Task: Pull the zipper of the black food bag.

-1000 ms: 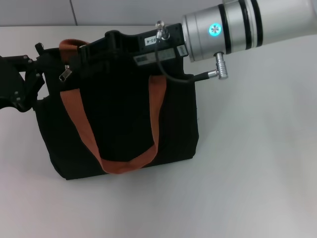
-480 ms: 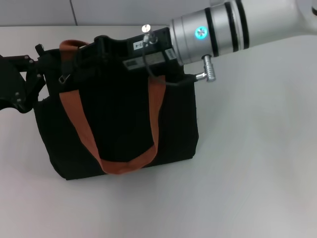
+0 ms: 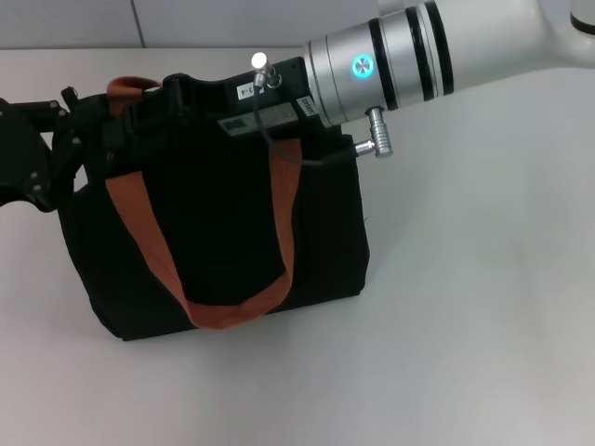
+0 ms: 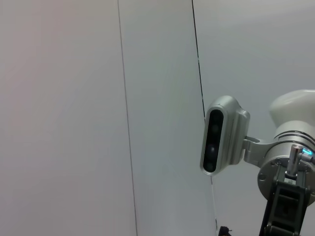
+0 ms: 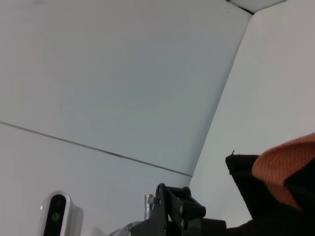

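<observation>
The black food bag (image 3: 223,242) stands upright on the white table, its orange-brown straps (image 3: 149,251) hanging down its near side. My right gripper (image 3: 125,135) reaches in from the upper right and lies along the bag's top edge, its tip near the top left corner. The zipper pull is hidden under it. My left gripper (image 3: 65,130) is at the far left, against the bag's upper left end. The right wrist view shows a bit of strap (image 5: 285,162) and black fabric (image 5: 251,191).
The white table (image 3: 465,325) stretches out to the right of the bag and in front of it. A pale wall runs along the back. The right arm's silver wrist (image 3: 390,60) and its cable hang over the bag's top right.
My right gripper has slid left along the bag's top edge and now covers the silver pull tab that showed near the top left. The bag's top has shifted slightly left. The left gripper has stayed put.
</observation>
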You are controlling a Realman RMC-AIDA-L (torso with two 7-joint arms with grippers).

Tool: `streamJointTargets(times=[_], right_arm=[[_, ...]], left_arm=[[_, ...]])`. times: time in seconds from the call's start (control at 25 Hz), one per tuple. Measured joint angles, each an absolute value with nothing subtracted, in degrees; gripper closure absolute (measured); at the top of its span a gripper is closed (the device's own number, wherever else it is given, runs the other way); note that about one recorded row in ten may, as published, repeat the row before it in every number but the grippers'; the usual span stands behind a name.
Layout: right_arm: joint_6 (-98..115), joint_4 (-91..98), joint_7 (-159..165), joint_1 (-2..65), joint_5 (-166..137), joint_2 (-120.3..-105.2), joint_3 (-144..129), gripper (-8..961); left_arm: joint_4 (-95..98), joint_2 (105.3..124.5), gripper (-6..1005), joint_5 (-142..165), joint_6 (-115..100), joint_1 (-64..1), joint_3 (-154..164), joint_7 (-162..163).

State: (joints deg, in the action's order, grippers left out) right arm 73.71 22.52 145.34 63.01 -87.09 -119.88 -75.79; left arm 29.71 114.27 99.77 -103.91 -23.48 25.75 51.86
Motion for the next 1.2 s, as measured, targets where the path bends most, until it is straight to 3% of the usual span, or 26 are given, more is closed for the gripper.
streamJointTargets(times=[1.2], right_arm=[[72.3, 24.2, 143.9, 59.1, -82.5, -119.89, -78.2, 653]], left_arm=[[29.5, 115.47, 979, 100.0, -104.1, -25.1, 26.2, 52.6]])
